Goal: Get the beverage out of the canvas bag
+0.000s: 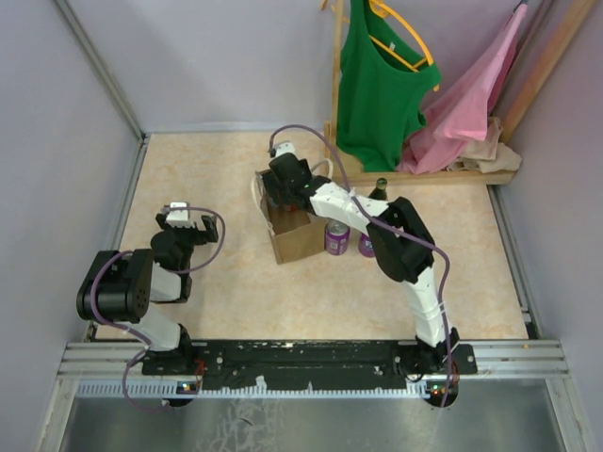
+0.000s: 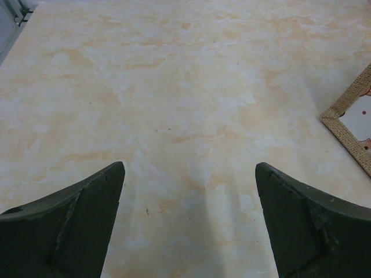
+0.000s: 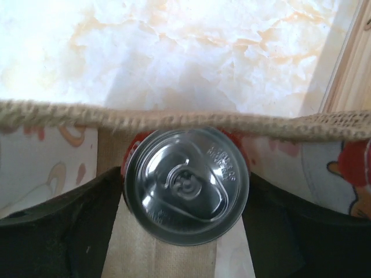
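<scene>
The canvas bag (image 1: 300, 243) stands upright mid-table, and its woven rim (image 3: 69, 114) runs across the right wrist view. Inside it, against the far wall, stands the beverage (image 3: 186, 184), a red can with a silver pull-tab top. My right gripper (image 3: 185, 176) reaches down into the bag mouth (image 1: 281, 193), open. One dark finger stands on each side of the can, very close to its sides. The left gripper (image 2: 190, 168) hangs open over bare table to the left (image 1: 186, 218), holding nothing. A corner of the bag (image 2: 351, 124) shows at its right edge.
Two purple cans (image 1: 336, 237) (image 1: 366, 247) stand on the table just right of the bag, with a dark bottle (image 1: 382, 188) behind them. A wooden rack with a green top (image 1: 382, 85) and a pink garment (image 1: 471, 104) fills the back right. Walls bound the table.
</scene>
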